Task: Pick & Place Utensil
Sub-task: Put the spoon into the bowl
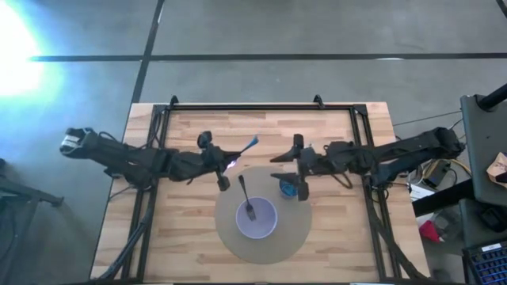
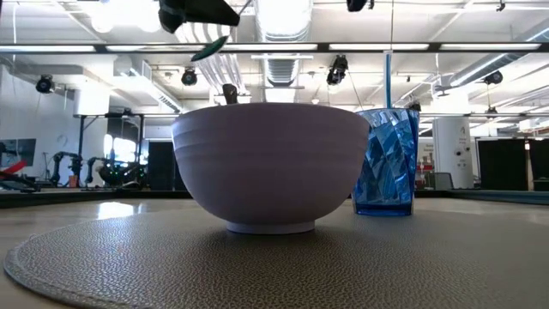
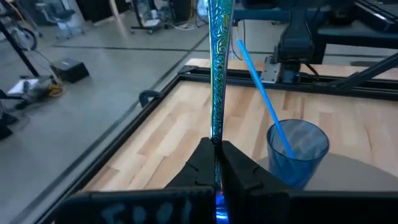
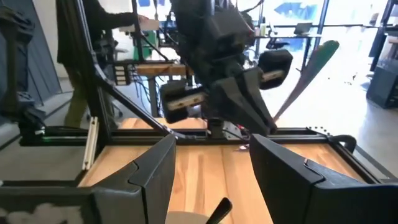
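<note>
1. Two utensils show. One, iridescent teal point(image 3: 219, 74), is clamped partway along its length in the left claw point(image 3: 217, 163), whose fingers are pressed shut on it; the utensil juts away from the claw, above the worktop point(image 1: 190, 253) and just beside the mat.
2. In the high view this utensil point(image 1: 247, 146) points toward the worktop's far edge, clear of the bowl and the cup.
3. The other utensil, dark point(image 1: 245, 196), leans in the bowl with its head down inside and its handle out over the rim.
4. One bowl point(image 1: 256, 218), pale lilac, stands on the mat, near its middle.
5. One cup point(image 1: 290, 188), faceted blue plastic, stands at the mat's edge, just beside the bowl and apart from it. It holds one blue straw point(image 3: 264, 99), tilted.
6. One round grey mat point(image 1: 238, 241) lies on the wooden worktop and bears both bowl and cup.
7. The right claw point(image 1: 302, 178) hangs over the cup, fingers partly open, holding nothing.
8. Two arms reach in from opposite sides, their claws near each other above the mat's far edge.
</note>
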`<state>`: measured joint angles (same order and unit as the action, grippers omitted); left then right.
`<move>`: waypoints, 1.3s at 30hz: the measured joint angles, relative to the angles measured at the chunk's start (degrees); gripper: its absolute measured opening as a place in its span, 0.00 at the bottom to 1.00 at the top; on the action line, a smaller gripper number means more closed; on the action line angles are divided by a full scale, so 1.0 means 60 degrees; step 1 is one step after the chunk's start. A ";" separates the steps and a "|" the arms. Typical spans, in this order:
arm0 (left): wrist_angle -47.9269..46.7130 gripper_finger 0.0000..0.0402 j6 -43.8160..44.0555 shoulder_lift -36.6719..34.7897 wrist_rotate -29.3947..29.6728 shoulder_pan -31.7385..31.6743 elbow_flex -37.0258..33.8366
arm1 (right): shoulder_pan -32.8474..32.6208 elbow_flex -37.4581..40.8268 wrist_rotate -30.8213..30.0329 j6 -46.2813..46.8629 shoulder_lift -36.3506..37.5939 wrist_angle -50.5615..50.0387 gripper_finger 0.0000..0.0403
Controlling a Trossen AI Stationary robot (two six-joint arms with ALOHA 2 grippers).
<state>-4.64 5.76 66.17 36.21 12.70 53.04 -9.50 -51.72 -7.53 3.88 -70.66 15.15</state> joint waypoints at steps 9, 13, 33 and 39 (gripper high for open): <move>-0.0008 0.01 0.0179 0.0270 0.1740 0.1379 0.0003 | -0.0041 -0.1173 -0.0011 0.0007 -0.1483 0.0008 0.50; -0.0027 0.01 0.0197 0.0465 0.2691 0.1756 0.0000 | -0.0113 -0.1764 -0.0048 -0.0169 -0.2001 -0.0383 0.50; 0.0184 0.01 0.0441 0.0849 0.4386 0.2365 -0.0180 | -0.0379 -0.3330 -0.3198 -0.0426 -0.3526 -0.0793 0.50; 0.0282 0.01 0.0444 0.0849 0.4462 0.2365 -0.0302 | -0.0372 -0.3471 -0.3533 -0.0459 -0.3612 -0.0466 0.48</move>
<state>-2.96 8.42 71.26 62.98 26.89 51.22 -11.73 -72.55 -28.73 1.12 -92.33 12.35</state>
